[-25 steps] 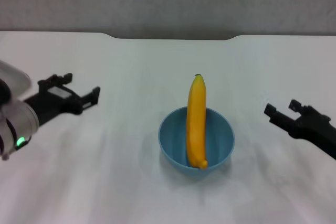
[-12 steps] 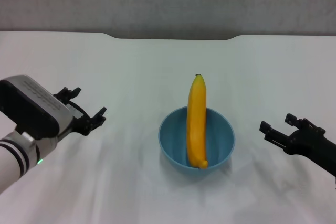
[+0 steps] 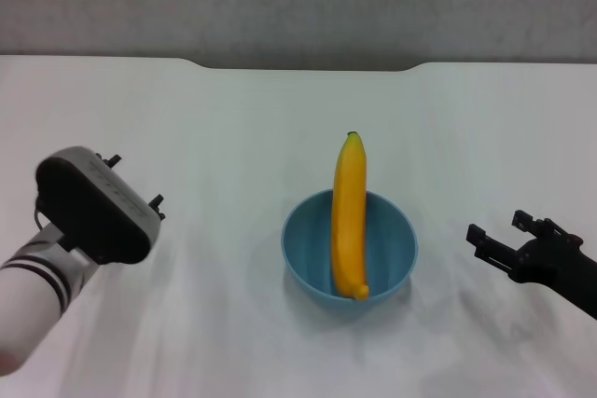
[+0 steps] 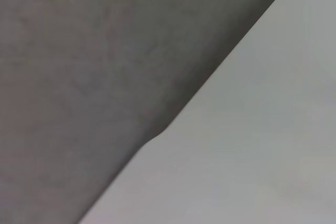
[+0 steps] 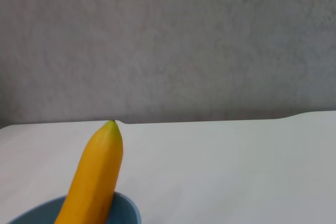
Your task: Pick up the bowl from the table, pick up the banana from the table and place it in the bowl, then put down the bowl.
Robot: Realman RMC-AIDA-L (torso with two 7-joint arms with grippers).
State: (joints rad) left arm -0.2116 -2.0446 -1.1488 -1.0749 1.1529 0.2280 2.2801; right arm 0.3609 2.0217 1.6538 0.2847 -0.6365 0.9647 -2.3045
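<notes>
The light-blue bowl stands on the white table at the centre. The yellow banana lies in it, its lower end at the near rim and its green stem tip leaning out over the far rim. My left gripper is left of the bowl, well apart from it, open and empty, with its fingers mostly hidden behind the wrist. My right gripper is right of the bowl, apart from it, open and empty. The right wrist view shows the banana and the bowl's rim.
The table's far edge has a shallow notch with a grey wall behind it. The left wrist view shows only the table top and the wall.
My left arm has drawn back toward the near left and its wrist has turned, hiding most of the fingers. My right gripper has dropped slightly toward the near side. Bowl and banana have not moved.
</notes>
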